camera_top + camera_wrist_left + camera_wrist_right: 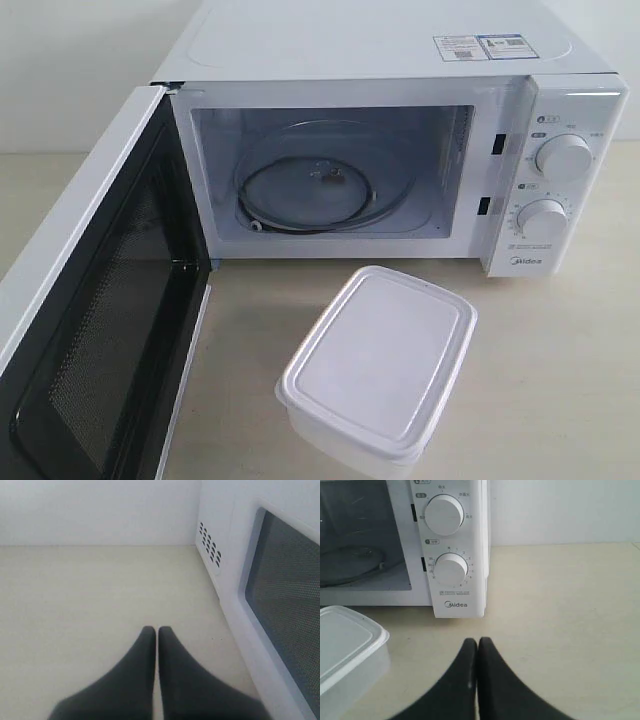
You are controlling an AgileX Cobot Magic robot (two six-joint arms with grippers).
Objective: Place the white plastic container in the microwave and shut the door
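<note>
The white plastic container sits lidded on the table in front of the microwave; its corner shows in the right wrist view. The microwave's door hangs wide open to the left, and the glass turntable lies bare inside. My left gripper is shut and empty, low over the table beside the door's outer face. My right gripper is shut and empty, in front of the dial panel and to the right of the container. Neither gripper appears in the exterior view.
The beige table stretches around the microwave, with a white wall behind. Two round dials sit on the microwave's right panel. Vent slots mark the microwave's side near the left gripper.
</note>
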